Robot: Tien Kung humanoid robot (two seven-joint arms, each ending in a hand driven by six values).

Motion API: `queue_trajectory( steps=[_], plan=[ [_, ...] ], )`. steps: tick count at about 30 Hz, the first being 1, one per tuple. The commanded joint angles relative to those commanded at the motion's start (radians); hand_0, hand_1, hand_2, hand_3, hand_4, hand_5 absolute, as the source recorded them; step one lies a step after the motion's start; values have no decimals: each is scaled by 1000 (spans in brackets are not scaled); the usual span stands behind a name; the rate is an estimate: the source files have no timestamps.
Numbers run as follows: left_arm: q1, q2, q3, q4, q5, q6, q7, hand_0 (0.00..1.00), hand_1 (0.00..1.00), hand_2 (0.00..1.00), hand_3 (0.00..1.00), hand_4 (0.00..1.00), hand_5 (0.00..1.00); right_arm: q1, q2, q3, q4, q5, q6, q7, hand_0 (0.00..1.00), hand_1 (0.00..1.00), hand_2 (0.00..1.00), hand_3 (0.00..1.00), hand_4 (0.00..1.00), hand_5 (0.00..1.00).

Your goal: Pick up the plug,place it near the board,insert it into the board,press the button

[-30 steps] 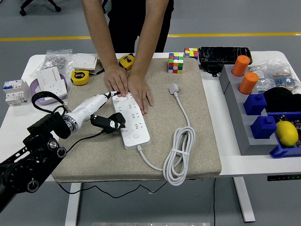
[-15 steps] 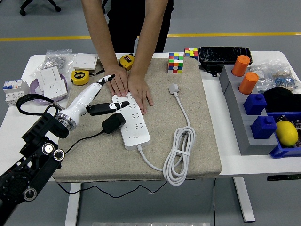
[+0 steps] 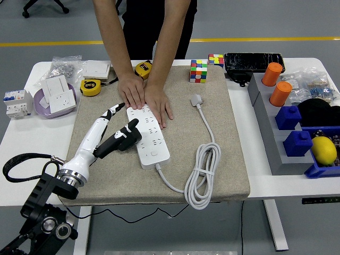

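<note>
Robot's left hand (image 3: 109, 133), fingers loosely spread w/ black plug (image 3: 127, 139) under them, should align plug square over white power strip (image 3: 148, 135) socket, which a person's hands (image 3: 144, 98) steady, before pushing.

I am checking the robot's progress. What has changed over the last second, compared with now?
The left hand drew back toward the table's near edge, its arm lower in view. The black plug remains at the left edge of the power strip. The person's hands still hold the strip's far end; the white cable is unmoved.
</note>
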Motion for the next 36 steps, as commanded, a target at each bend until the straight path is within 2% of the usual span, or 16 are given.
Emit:
queue_trajectory(
  steps=[12,36],
  plan=[
    [-19,-10,25,91,60,-54,-13,998,998,978,936,998,998,-7,4,8,0,0,-2,-1,879,731,720,730,998,689],
    [-72,-22,52,180,52,-81,-25,998,998,973,928,998,998,-7,0,15,0,-4,-2,-1,879,731,720,730,998,687]
  ],
)
